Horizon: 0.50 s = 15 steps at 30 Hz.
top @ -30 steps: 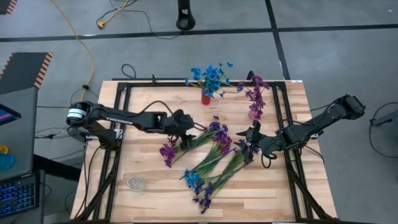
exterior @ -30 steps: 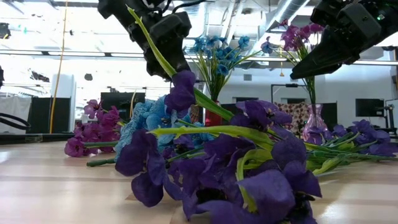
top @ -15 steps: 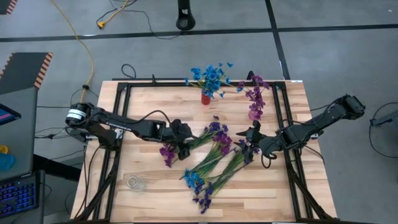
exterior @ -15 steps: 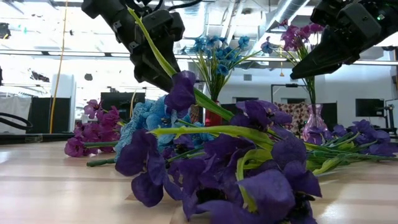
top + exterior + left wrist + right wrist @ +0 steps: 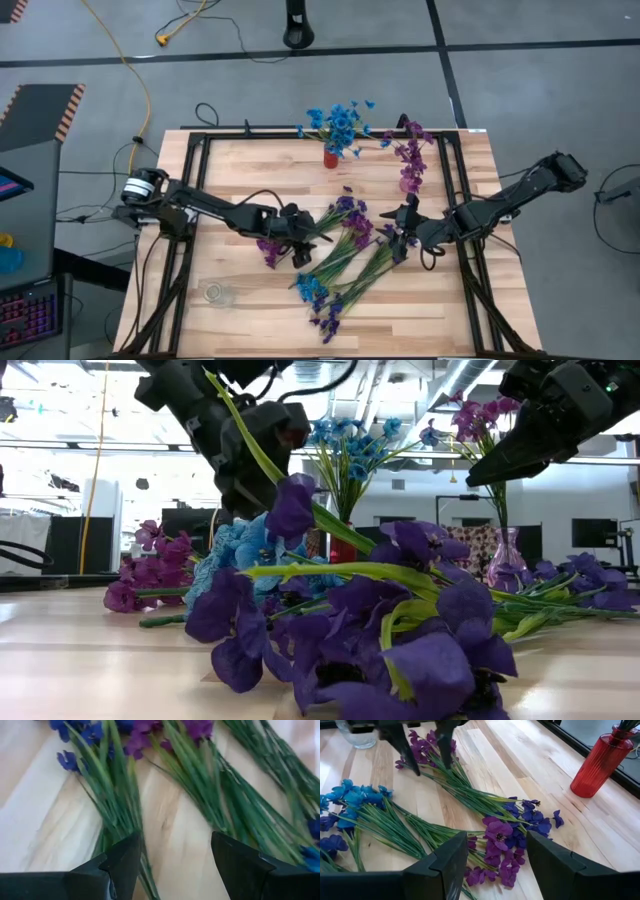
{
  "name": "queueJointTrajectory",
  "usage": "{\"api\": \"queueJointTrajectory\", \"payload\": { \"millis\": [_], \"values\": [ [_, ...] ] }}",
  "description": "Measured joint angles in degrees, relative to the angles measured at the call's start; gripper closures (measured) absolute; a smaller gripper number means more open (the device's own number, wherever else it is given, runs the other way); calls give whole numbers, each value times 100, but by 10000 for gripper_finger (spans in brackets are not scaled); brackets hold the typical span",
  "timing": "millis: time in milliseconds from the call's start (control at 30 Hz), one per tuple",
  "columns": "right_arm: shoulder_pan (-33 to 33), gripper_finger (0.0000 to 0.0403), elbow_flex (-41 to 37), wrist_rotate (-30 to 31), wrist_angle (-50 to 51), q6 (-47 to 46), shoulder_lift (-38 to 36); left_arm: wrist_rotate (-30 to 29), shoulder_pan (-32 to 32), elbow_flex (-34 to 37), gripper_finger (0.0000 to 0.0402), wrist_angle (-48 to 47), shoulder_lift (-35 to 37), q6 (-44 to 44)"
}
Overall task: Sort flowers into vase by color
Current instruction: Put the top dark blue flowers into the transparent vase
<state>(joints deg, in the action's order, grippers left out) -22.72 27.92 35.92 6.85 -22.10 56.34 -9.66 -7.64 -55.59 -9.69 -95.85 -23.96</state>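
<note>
Overall, a wooden tabletop (image 5: 230, 165) carries everything, seen whole only in the high view. Two dark arms reach in: the left gripper (image 5: 303, 243) hangs low over the loose flowers (image 5: 345, 255) with its jaws spread, nothing between them; its wrist view alone shows bare wood and green stems in that gap. The right gripper (image 5: 403, 226) waits by the pile's right end, jaws likewise spread and empty. Loose flowers lie in a fan across the tabletop's centre, in magenta, violet and bright blue; the exact stem count cannot be told. Three vases show. A red vase (image 5: 331, 158) at the far edge holds blue blossoms (image 5: 340, 122); its ribbed wall is plain only in the right wrist view. A second vase (image 5: 409, 183), to the right of the red one, holds magenta flowers (image 5: 411, 148); the low view shows its pale glass. A clear glass vase (image 5: 218, 294) stands empty of flowers near the front left corner, hidden in the low view.
</note>
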Motion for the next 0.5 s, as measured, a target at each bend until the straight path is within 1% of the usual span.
{"api": "queueJointTrajectory", "payload": {
  "millis": [133, 267, 500],
  "values": [
    [-2, 172, 0, 0, -4, 2, 0, -210, -5, 0, 173, -184, 0, -89],
    [-2, 172, 0, -2, 0, 0, 0, -162, -74, 0, 173, -344, 0, -287],
    [-2, 172, 0, -4, 27, 0, 0, -108, -382, -13, 173, -560, -133, -721]
  ]
}}
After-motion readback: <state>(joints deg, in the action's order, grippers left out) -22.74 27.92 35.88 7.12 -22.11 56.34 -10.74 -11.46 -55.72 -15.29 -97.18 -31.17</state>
